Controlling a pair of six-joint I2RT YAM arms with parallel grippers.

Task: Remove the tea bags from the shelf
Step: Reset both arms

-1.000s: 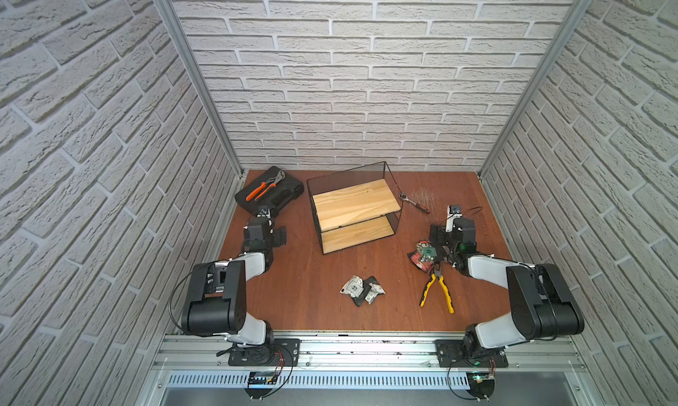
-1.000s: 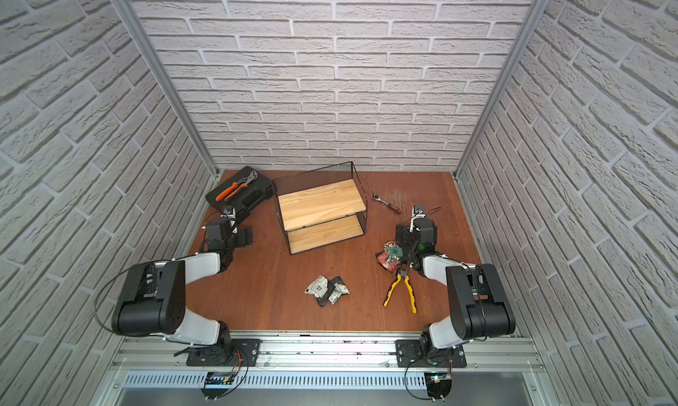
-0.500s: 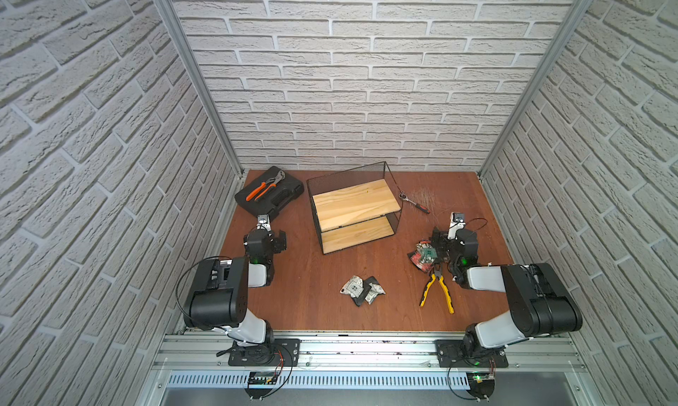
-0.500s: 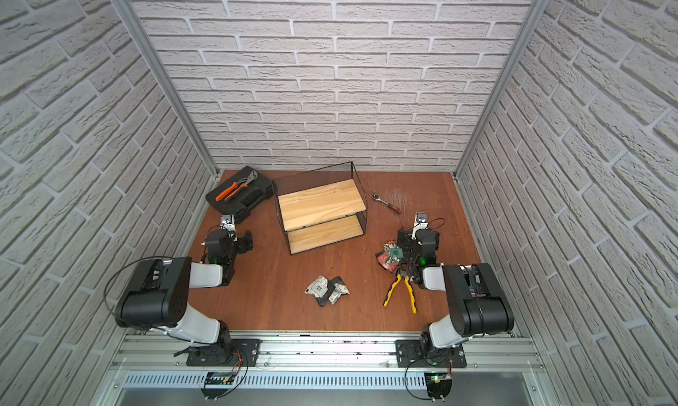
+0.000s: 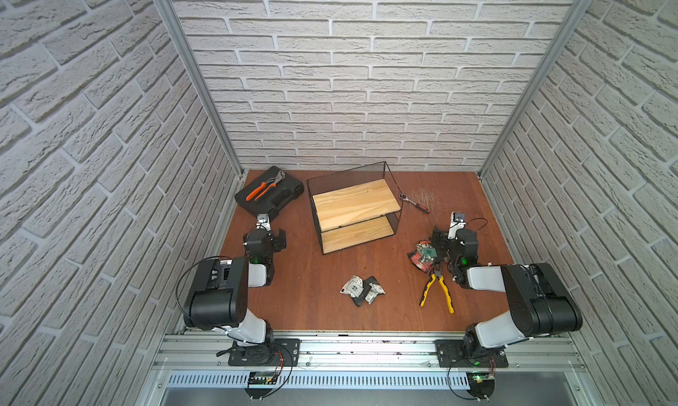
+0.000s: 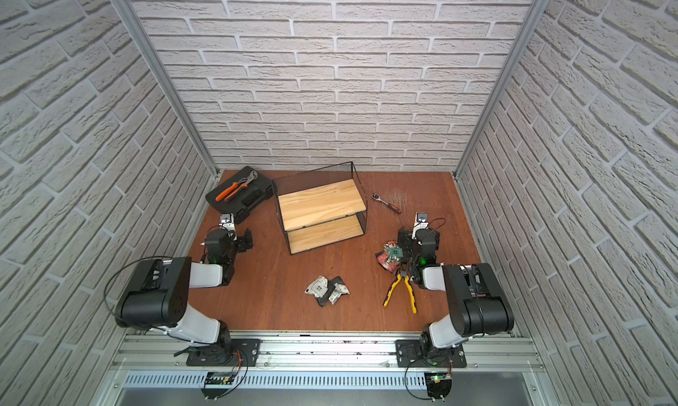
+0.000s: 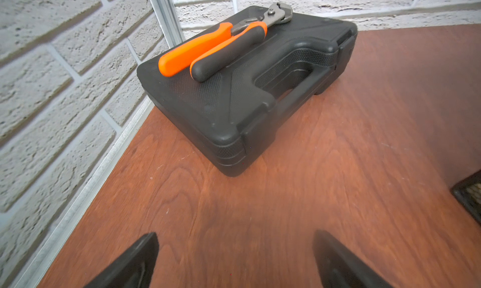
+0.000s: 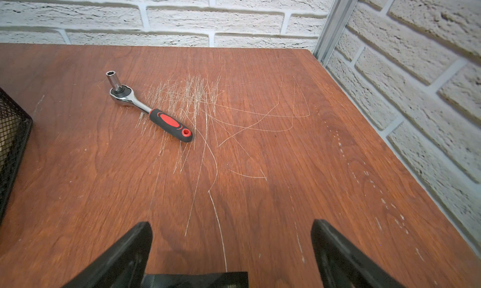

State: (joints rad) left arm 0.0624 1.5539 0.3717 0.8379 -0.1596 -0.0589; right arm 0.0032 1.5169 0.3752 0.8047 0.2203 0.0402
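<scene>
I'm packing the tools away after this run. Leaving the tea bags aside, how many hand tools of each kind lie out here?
Orange-handled groove-joint pliers, lying on the tool case: 1
Yellow-handled pliers: 1
Ratchet wrench with a socket fitted: 1
Total: 3

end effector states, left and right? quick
Left end effector: open, holding nothing.
Right end effector: open, holding nothing.

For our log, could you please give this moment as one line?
shelf: no bags visible | tea bags: two piles on table | left pincer: open, empty | right pincer: open, empty
</scene>
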